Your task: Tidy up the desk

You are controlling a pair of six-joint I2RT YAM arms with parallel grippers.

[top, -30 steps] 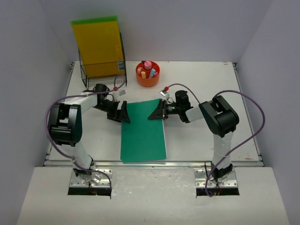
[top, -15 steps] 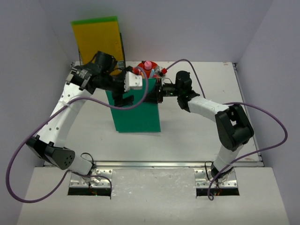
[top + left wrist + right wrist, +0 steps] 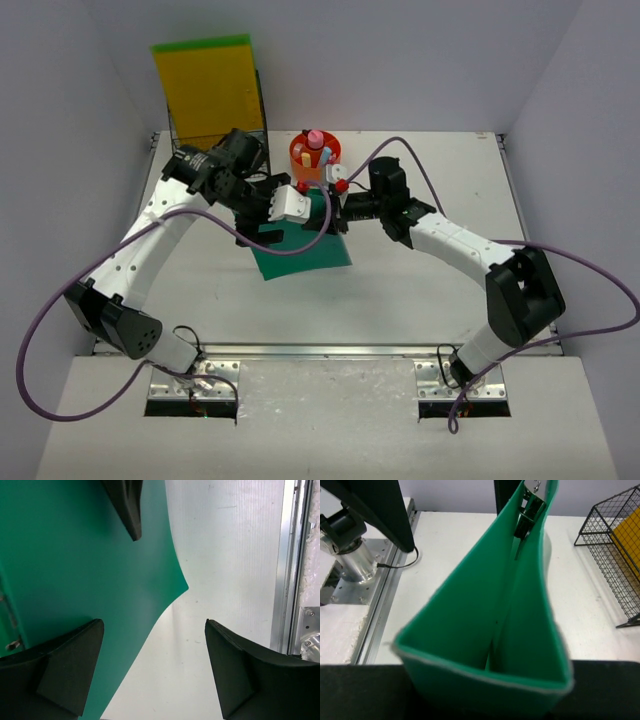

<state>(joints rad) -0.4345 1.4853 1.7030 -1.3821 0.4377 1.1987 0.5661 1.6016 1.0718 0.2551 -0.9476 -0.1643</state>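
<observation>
A green folder (image 3: 300, 245) hangs lifted and bent above the white desk (image 3: 450, 290), between my two grippers. My right gripper (image 3: 336, 210) is shut on the folder's right edge. In the right wrist view the folder (image 3: 470, 630) curls into a U that fills the frame above that gripper (image 3: 485, 690). My left gripper (image 3: 268, 222) is open at the folder's left side. In the left wrist view its fingers (image 3: 70, 670) stand wide apart, one over the folder (image 3: 75, 565), with bare desk (image 3: 230, 555) between them.
An orange cup (image 3: 315, 158) of pens stands at the back, just behind the grippers. A black wire rack (image 3: 215, 150) holding a yellow folder (image 3: 208, 95) stands at the back left and shows in the right wrist view (image 3: 615, 555). A metal rail (image 3: 290, 555) runs along the desk's front.
The folder lay flat on the desk a second ago. My right arm raised it and carried it toward the back; it is now higher, tilted and bent.
</observation>
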